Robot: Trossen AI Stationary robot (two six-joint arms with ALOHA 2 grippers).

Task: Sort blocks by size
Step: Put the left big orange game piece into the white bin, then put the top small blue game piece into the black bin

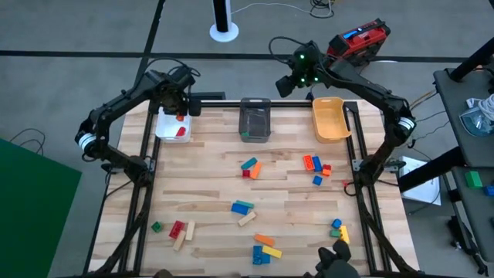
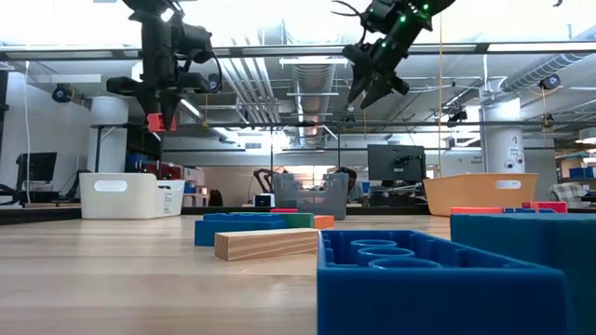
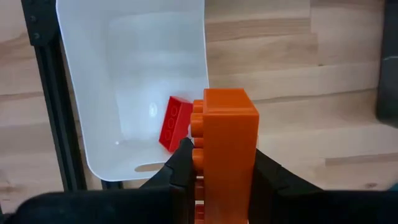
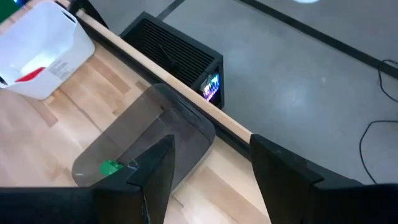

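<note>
1. Above the white bin [image 1: 171, 126] hung the left gripper [image 3: 217, 168], its fingers pinched on an orange block [image 3: 227, 146] held upright; a red block [image 3: 174, 123] lay tilted on the bin's floor just beside the held block as seen from the left wrist; the bin's near wall [image 3: 200, 50] ran close to bare wood planks, and a dark frame rail [image 3: 53, 93] lined its other side.

2. Right of the white bin, along the same far edge of the table [image 1: 216, 193], stood the grey bin [image 1: 255, 120] and, farther right, the orange bin [image 1: 330, 120]; wide gaps of bare wood separated the three.

3. Well right of the white bin, the right gripper [image 4: 211, 165] hovered high between the grey bin and the orange bin, its fingers spread wide with nothing between them; a green block [image 4: 112, 167] sat inside the grey bin below it.

4. Away from the white bin toward the near edge, the remaining blocks [image 1: 251, 168] lay scattered in small clusters: one in the table's middle, one nearer the orange bin [image 1: 316, 166], several along the near edge [image 1: 262, 249]; a broad strip of open wood lay between the bins and the nearest clusters.

5. At table height, a plain wood bar [image 2: 267, 244] and a large blue block [image 2: 438, 279] lay closest to the near edge, far from the white bin.
</note>
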